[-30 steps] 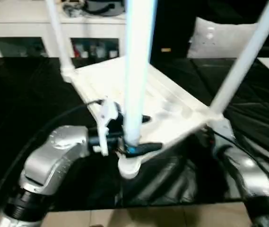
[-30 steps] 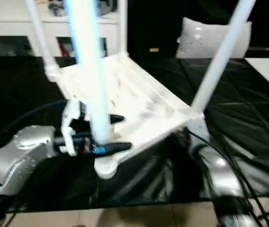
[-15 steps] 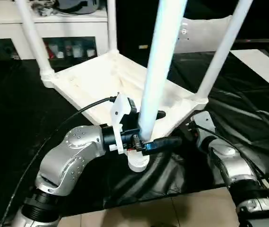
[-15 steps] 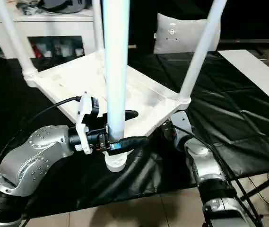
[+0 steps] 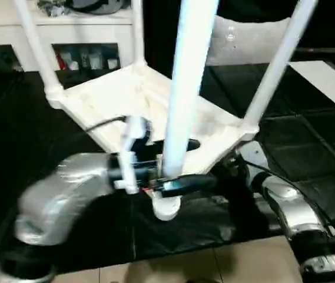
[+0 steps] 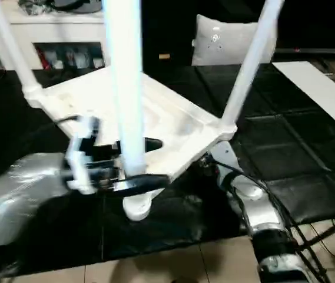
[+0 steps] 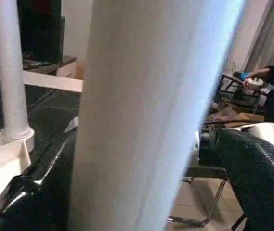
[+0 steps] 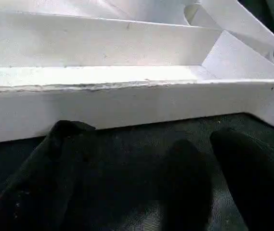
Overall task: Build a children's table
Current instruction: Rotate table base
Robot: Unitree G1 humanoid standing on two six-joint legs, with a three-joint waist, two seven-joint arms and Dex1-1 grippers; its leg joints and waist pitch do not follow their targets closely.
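- Seating the near leg (image 5: pixel 182 88) looks like the step in hand: the table top (image 5: pixel 132 100) lies underside up on the black sheet (image 5: pixel 32 112), all four legs standing in corner sockets.
- My left gripper (image 5: pixel 176 165) has its black fingers one on each side of the near leg, just above the socket (image 5: pixel 166 207); they stand wide, and I read that as a grip on the leg.
- Left wrist view: the leg's white shaft sits right against the camera.
- My right gripper (image 8: pixel 141 178) is low at the top's right rim (image 8: pixel 127 103), fingers spread, nothing between them.
- Next move, my guess: press or twist the near leg until it is firm, right claw steadying the rim.
- Room: white cabinet (image 5: pixel 73 35) far left, grey cushion (image 5: pixel 244 44) behind, tiled floor (image 5: pixel 214 265) at the near edge.
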